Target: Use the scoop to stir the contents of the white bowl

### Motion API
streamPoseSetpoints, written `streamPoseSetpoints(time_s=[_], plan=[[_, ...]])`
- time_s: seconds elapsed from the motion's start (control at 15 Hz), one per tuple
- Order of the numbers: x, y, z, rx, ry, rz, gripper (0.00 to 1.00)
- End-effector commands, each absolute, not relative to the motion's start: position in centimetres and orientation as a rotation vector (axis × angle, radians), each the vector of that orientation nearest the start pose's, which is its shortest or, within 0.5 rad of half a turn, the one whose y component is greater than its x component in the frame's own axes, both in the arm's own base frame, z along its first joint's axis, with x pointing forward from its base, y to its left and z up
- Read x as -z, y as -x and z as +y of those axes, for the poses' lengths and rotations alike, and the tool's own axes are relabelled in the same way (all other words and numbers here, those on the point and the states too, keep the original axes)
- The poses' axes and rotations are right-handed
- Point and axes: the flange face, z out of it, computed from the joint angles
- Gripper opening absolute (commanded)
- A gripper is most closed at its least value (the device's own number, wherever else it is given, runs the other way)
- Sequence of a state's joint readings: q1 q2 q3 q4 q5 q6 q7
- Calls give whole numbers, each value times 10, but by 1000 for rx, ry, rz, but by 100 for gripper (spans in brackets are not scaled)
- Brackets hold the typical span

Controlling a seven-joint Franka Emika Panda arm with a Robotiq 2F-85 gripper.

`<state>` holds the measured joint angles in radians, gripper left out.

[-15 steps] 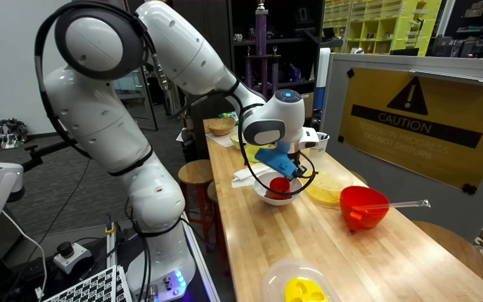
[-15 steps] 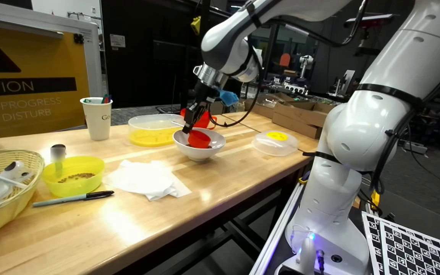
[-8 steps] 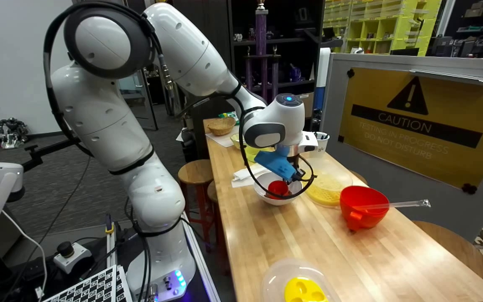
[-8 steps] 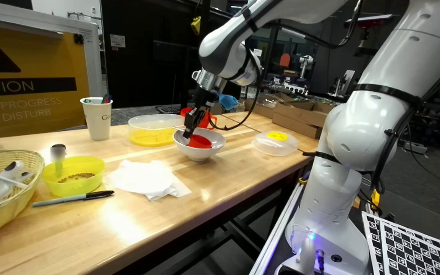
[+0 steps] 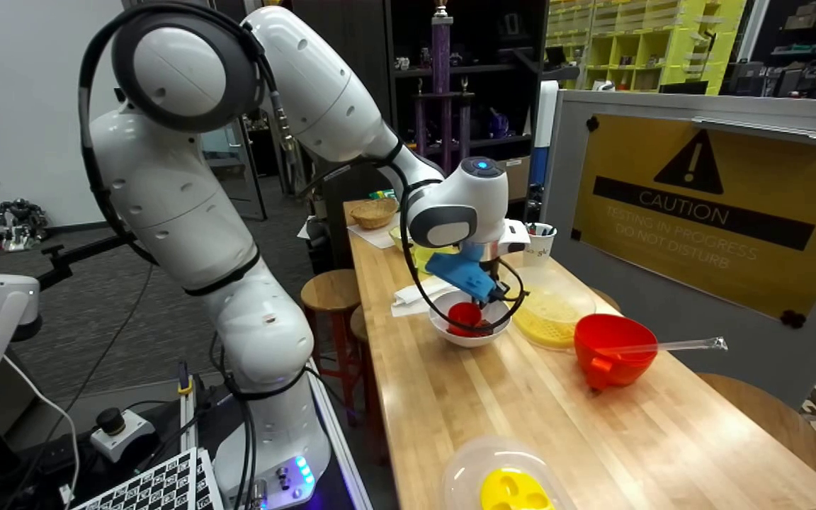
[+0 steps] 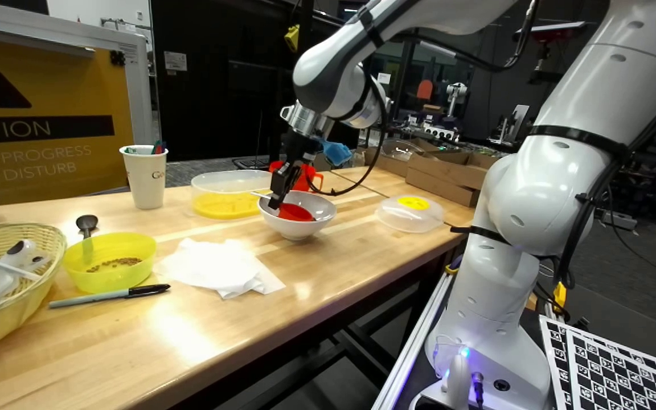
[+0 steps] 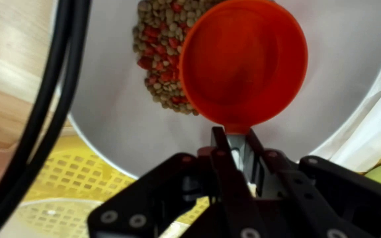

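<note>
The white bowl (image 5: 468, 341) stands on the table and shows in both exterior views (image 6: 296, 232). In the wrist view, the bowl (image 7: 121, 142) holds a pile of brown-green grains with red pieces (image 7: 160, 62). The red scoop (image 7: 243, 59) is inside the bowl, beside and partly over the pile, and its cup looks empty. It also shows in both exterior views (image 5: 463, 318) (image 6: 295, 212). My gripper (image 7: 233, 132) is shut on the scoop's grey handle, close to the cup. In an exterior view my fingertips (image 6: 274, 203) are at the bowl's rim; whether they touch it I cannot tell.
A yellow strainer container (image 6: 228, 204) stands beside the bowl. Nearby are a red bowl (image 5: 613, 347) with a clear utensil, white paper (image 6: 220, 267), a yellow bowl (image 6: 109, 273), a cup (image 6: 147, 177) and a domed lid (image 6: 410, 215). My cable (image 7: 45, 109) loops close by the white bowl.
My gripper and the scoop have shifted slightly left in both exterior views. The scoop sits a little lower in the bowl than a second ago. The white bowl has stayed in place.
</note>
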<state>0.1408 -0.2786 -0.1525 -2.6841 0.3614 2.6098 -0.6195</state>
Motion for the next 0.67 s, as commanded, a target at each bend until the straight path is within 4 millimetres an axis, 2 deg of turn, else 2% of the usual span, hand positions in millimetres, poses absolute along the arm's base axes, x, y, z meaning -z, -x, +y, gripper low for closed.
streamPoseSetpoints(time_s=[0.0, 0.47, 0.53, 0.6], plan=[[-344, -415, 0, 394, 2891, -477, 4], [-345, -415, 1, 392, 2892, -496, 4], [-345, -415, 1, 390, 2893, -495, 41], [-345, -415, 1, 390, 2893, -495, 42]])
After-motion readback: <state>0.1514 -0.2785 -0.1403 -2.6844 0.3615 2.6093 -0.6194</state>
